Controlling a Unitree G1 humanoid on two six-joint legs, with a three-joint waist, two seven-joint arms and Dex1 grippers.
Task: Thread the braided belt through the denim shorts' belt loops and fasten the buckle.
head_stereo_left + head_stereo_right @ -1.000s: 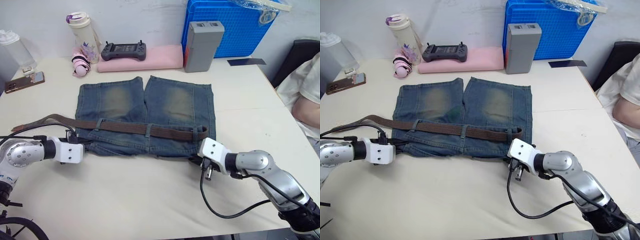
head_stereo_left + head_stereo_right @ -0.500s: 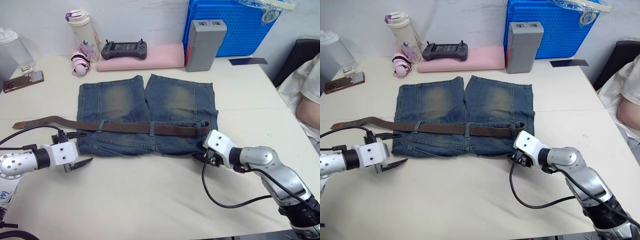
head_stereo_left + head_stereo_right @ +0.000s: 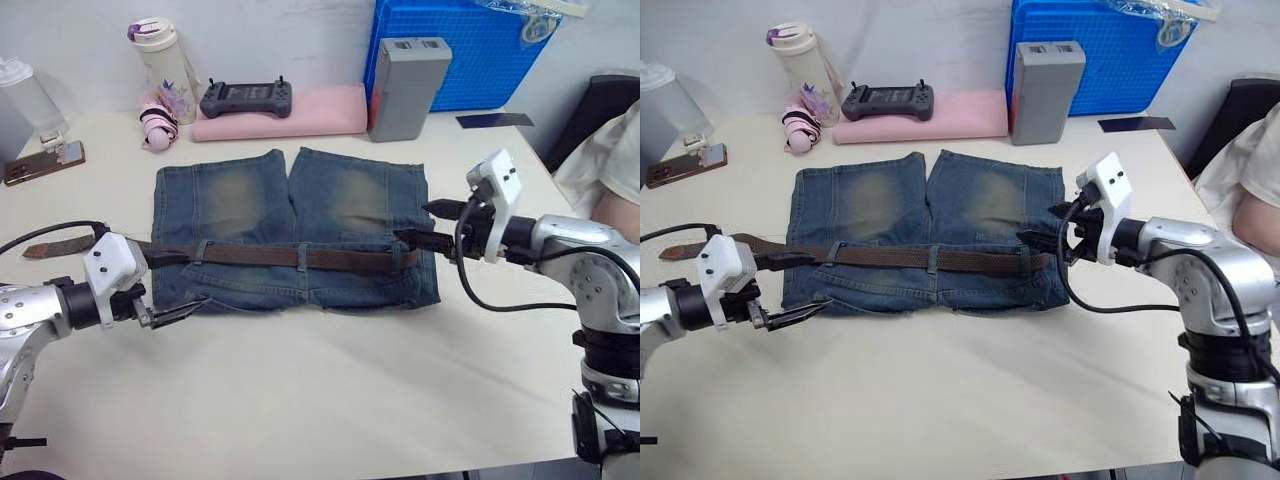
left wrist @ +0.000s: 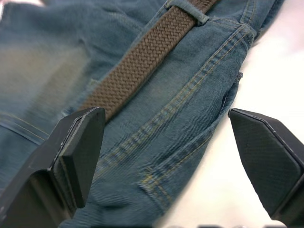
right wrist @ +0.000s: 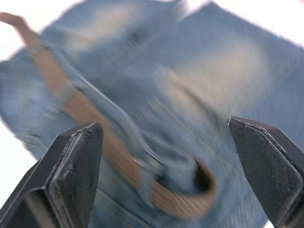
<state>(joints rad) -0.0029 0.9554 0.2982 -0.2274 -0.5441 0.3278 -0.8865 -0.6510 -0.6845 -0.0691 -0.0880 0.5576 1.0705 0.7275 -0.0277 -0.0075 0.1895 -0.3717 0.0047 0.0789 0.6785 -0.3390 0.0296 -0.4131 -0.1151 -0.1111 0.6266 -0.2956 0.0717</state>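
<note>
The denim shorts (image 3: 290, 215) lie flat on the table, waistband toward me. The braided belt (image 3: 250, 255) runs across the waist under the belt loops (image 3: 302, 258), and its tan tip (image 3: 40, 249) trails off to the left. Its right end curls at the shorts' right edge (image 5: 202, 183); I cannot make out the buckle. My left gripper (image 3: 178, 285) is open at the left waist corner, its fingers astride the denim edge (image 4: 180, 142) and close to the belt (image 4: 142, 61). My right gripper (image 3: 420, 224) is open just right of the belt's right end, empty.
Along the back stand a bottle (image 3: 160, 60), a controller (image 3: 247, 98) on pink folded cloth (image 3: 320, 112), a grey box (image 3: 405, 75) and a blue crate (image 3: 470, 50). A phone (image 3: 30, 168) lies far left. A person (image 3: 615, 150) sits at the right edge.
Both grippers have opened. The right arm swung from the shorts' front right corner up to the belt's right end. The left gripper let go of the waist corner and drew back slightly.
</note>
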